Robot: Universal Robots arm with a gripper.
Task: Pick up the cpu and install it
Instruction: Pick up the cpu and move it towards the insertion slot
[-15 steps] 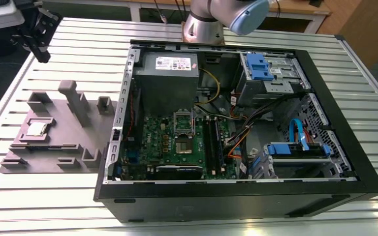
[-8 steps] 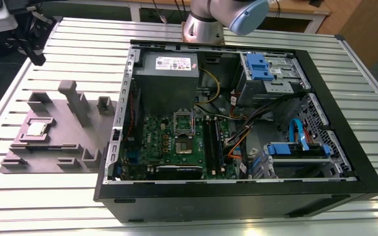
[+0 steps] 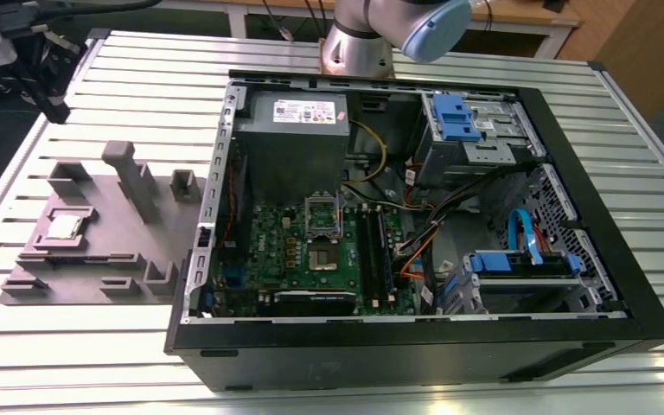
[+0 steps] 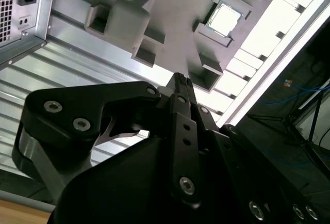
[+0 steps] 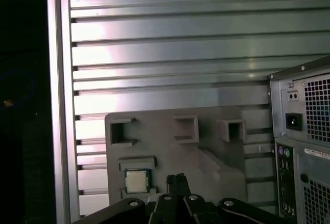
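The cpu (image 3: 65,226), a small square chip with a silvery top, lies flat in a recess of the grey holder block (image 3: 113,259) at the exterior view's left, outside the black computer case (image 3: 424,354). Both wrist views look down on the cpu (image 4: 225,18) (image 5: 136,181) in its recess. My gripper (image 4: 180,77) (image 5: 177,177) hangs above the holder block, apart from the chip, its two black fingers pressed together with nothing between them. The metal-framed socket (image 3: 324,251) sits on the green motherboard inside the case, its frame lifted.
The case lies open on a slatted aluminium table (image 3: 136,78). Inside it are a grey power supply (image 3: 297,117), blue drive brackets (image 3: 453,117) and loose cables (image 3: 424,233). Upright posts (image 3: 136,177) rise from the holder block. The arm's base (image 3: 367,35) stands behind the case.
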